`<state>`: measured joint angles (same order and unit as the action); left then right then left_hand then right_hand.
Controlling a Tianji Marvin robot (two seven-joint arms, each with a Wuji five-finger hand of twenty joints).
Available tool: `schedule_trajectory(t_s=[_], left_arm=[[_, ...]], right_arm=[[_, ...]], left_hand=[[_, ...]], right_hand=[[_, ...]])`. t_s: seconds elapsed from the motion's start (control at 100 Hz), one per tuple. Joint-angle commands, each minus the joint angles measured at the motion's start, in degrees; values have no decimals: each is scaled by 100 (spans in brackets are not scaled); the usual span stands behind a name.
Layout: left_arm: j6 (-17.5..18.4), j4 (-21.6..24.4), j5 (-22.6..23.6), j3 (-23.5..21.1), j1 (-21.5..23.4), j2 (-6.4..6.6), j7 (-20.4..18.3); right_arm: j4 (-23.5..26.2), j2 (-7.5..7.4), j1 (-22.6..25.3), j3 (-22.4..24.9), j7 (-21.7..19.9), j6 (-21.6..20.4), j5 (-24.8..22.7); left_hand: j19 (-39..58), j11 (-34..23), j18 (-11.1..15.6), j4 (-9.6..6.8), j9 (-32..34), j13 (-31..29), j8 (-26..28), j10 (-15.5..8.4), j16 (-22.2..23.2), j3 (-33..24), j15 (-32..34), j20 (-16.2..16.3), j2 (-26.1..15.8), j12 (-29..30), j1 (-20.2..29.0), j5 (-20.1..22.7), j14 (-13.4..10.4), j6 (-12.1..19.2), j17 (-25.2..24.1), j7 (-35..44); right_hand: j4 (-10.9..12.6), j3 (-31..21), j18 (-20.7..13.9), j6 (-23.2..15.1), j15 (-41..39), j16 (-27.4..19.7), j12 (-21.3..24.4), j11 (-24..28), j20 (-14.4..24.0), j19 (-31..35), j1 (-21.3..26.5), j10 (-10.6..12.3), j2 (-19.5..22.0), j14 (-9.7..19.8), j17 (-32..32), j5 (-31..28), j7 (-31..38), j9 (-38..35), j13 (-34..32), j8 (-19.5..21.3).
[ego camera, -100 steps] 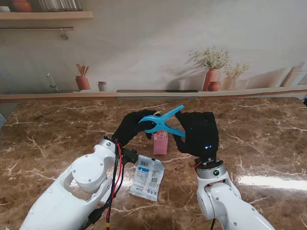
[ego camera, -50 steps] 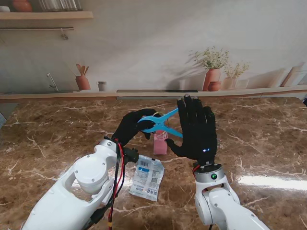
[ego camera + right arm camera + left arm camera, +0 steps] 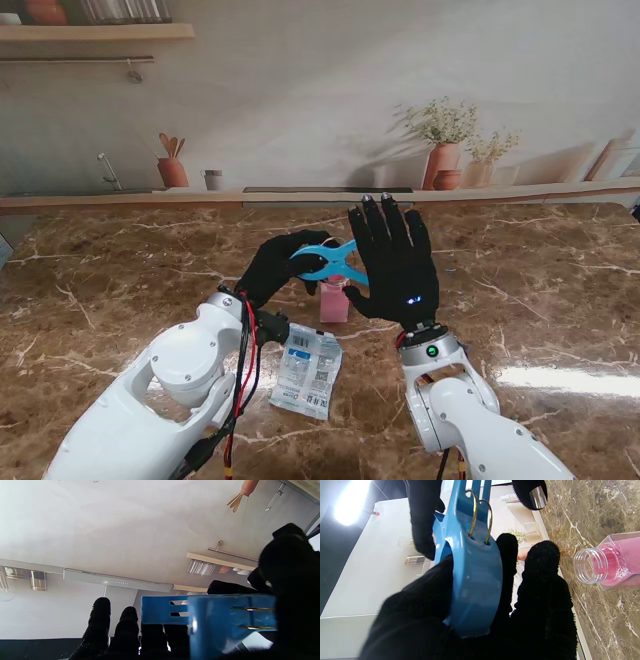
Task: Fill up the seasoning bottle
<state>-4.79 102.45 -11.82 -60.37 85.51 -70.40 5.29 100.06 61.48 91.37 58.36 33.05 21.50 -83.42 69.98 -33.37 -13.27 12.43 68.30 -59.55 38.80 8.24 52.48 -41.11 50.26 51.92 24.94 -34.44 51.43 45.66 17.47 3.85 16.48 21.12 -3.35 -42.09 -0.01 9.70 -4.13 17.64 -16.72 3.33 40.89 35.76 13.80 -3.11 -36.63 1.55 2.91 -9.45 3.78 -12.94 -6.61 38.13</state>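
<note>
My left hand (image 3: 272,266) is closed around the blue clip (image 3: 327,260), holding it in the air. My right hand (image 3: 392,262) stands just beside the clip with its fingers spread flat and straight, gripping nothing. The uncapped seasoning bottle (image 3: 335,298), part full of pink powder, stands on the table (image 3: 540,290) between both hands, beneath the clip.

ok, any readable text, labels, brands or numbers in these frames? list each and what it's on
Nothing can be quoted.
Seasoning packet: blue band, small print and barcode-like blocks, all too small and blurred to read.
Seasoning bottle: clear, pink contents, no label in view.
Blue clip held by the left hand: no markings.
Right hand: lit blue dots on the back, no text.
</note>
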Motion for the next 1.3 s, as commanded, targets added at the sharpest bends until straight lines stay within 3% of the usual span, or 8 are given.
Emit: schedule_trajectory(t_s=[0.0,0.1,0.39,0.51,0.69,0.84,1.02,1.29], left_arm=[[-10,38,-10,-1,32,19,-6],[19,33,-30,2,29,21,-17],[97,23,-152,-4,79,31,-79],[96,47,-192,-32,111,39,-108],[111,106,-419,-46,163,11,-50],[120,164,-598,-79,221,4,-48],[150,174,-645,-98,236,15,-93],[181,169,-685,-113,255,50,-240]], right_arm=[[-41,-40,15,49,-110,76,-70],[-82,-44,6,67,-108,121,-92],[-213,-49,-49,79,141,186,-131],[-231,-51,-79,63,154,195,-145],[-228,-31,-102,-29,19,154,-19],[-292,-32,-154,-65,-35,302,-63],[-405,-16,-256,-113,278,494,-98],[-576,-16,-395,-120,433,475,-70]], left_hand=[[607,-219,132,39,329,-208,57,-195,-70,-7,168,261,-176,19,248,-114,177,264,62,4004],[608,-227,123,37,330,-201,69,-186,-67,-3,178,264,-192,16,244,-116,181,275,55,4005],[566,-227,149,25,298,-134,121,-172,-73,25,159,262,-209,6,266,-119,217,285,-15,3991],[572,-227,144,22,296,-134,139,-183,-70,35,166,270,-205,2,272,-124,217,284,-6,3982],[589,-244,143,17,295,-143,187,-184,-61,38,194,292,-219,-13,285,-127,204,299,-8,3993],[591,-266,159,9,279,-145,232,-204,-52,42,209,304,-222,-32,290,-133,198,307,-15,4002],[585,-271,165,1,260,-129,253,-205,-50,55,195,317,-233,-40,281,-143,179,333,-25,3966],[549,-266,183,-11,251,-117,277,-262,-50,93,169,316,-262,-43,297,-136,177,337,-50,3949]], right_hand=[[202,143,-15,-137,-170,-58,116,173,-46,-44,261,-66,-58,44,-32,-329,199,-291,54,103],[200,286,-1,-340,-832,269,98,469,227,367,611,-163,-105,-67,-88,-1062,605,-915,13,-86],[346,38,141,-908,-1364,306,-612,1208,237,684,1381,247,-209,-37,-413,-2071,1712,-2076,-632,377],[-90,-2318,193,-989,-1383,292,-730,1207,121,802,978,345,-950,19,-555,-2197,1690,-2303,-878,548],[-437,-1768,154,-409,-1052,170,-344,610,-64,476,78,54,-989,-48,-310,-1256,637,-1180,-423,-17],[-598,-2150,169,-391,-1069,209,-329,761,9,480,187,42,-1506,-84,-383,-1353,778,-1177,-471,-45],[-370,-2141,205,-912,-1485,367,-835,1535,114,827,864,364,-1136,-32,-787,-1920,1912,-1985,-1108,623],[-337,-2350,272,-1878,-1714,516,-1177,1950,-1,1352,1079,750,-1113,101,-1494,-2697,2927,-3100,-2328,1740]])
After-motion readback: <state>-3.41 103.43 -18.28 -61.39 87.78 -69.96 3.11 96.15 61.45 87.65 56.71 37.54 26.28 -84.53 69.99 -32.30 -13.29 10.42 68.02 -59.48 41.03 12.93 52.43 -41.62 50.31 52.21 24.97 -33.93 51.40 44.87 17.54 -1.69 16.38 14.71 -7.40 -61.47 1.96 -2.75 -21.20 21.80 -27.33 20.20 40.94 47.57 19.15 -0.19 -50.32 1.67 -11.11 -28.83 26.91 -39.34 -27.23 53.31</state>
